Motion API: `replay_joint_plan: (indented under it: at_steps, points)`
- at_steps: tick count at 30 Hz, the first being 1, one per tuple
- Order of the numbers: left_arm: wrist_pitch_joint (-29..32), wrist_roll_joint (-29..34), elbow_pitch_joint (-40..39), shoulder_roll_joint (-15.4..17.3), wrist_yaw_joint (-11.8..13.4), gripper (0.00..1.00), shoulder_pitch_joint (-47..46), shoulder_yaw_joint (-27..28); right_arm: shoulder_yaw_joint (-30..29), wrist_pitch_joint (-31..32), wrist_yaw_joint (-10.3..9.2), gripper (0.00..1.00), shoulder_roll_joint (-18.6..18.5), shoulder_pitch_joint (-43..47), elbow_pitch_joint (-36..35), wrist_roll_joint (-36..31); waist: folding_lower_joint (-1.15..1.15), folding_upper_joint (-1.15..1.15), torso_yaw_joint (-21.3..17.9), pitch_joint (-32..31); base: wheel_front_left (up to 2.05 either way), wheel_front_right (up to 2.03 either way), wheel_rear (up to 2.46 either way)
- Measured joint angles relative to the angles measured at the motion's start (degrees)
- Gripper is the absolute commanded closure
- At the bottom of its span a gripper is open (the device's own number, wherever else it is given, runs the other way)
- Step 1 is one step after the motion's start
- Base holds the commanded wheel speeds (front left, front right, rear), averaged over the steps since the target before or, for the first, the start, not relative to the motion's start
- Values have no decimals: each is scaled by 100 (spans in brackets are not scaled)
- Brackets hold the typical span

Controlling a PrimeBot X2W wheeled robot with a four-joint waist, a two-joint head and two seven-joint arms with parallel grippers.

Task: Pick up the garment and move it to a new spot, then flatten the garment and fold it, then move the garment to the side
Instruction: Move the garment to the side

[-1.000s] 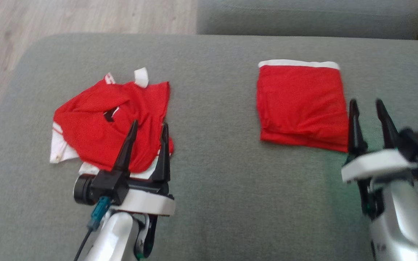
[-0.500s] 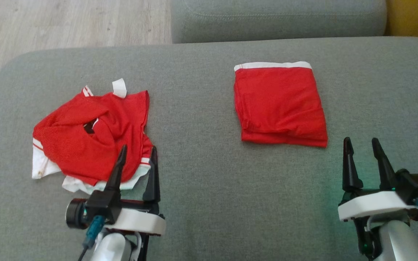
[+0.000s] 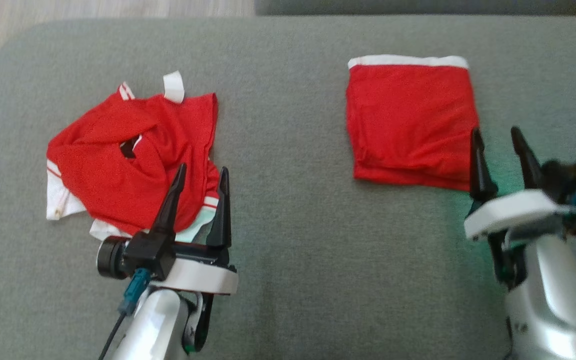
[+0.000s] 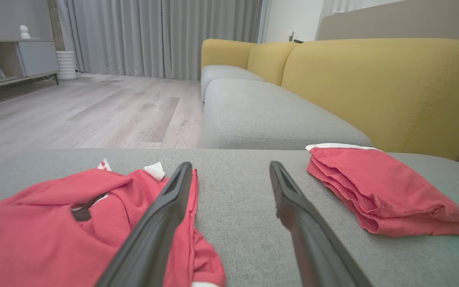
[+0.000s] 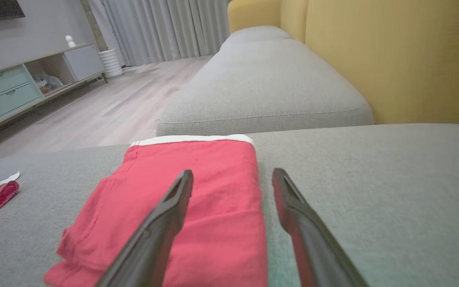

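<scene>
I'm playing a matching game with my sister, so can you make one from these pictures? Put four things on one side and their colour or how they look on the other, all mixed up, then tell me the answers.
Things:
1. crumpled garment
2. folded garment
3. left end effector
4. sofa backrest

Descriptions:
A. yellow
B. neat red rectangle with a white band on its far edge
C. open, holding nothing
D. rumpled red and white heap

Pairs: 1-D, 2-B, 3-C, 4-A.
</scene>
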Motion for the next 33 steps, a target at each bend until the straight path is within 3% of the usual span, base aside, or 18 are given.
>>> replay_joint_plan:
  at_steps: [10, 18, 19, 20, 28, 33]
  points:
    - [0, -92, 15, -7, 2, 0, -333, -258, -723, 759, 0, 0, -271, -1294, 1585, -135, 0, 0, 405, 423, 0, 0, 0]
    - [0, -255, 37, -7, 16, 0, -333, -265, -434, 1166, 0, 0, -445, -1735, 2436, 176, -1, 0, 543, 435, 0, 0, 0]
    - [0, -255, 37, -7, 16, 0, -333, -265, -434, 1166, 0, 57, -445, -1735, 2436, 176, -1, 0, 543, 435, 0, 0, 0]
    - [0, -255, 37, -7, 16, 0, -333, -269, -358, 1206, 0, 100, -495, -1758, 2482, 212, -1, 0, 549, 426, 0, 0, 0]
    - [0, -232, 120, -7, 51, 0, -326, -249, 621, 1035, 0, 100, -850, -1824, 2662, 154, -1, 0, 467, 216, 0, 0, 0]
    - [0, -232, 116, -7, 56, 0, -274, -169, 1579, 1122, 0, 100, -1340, -1809, 2557, 76, -2, 0, 307, 8, 0, 0, 0]
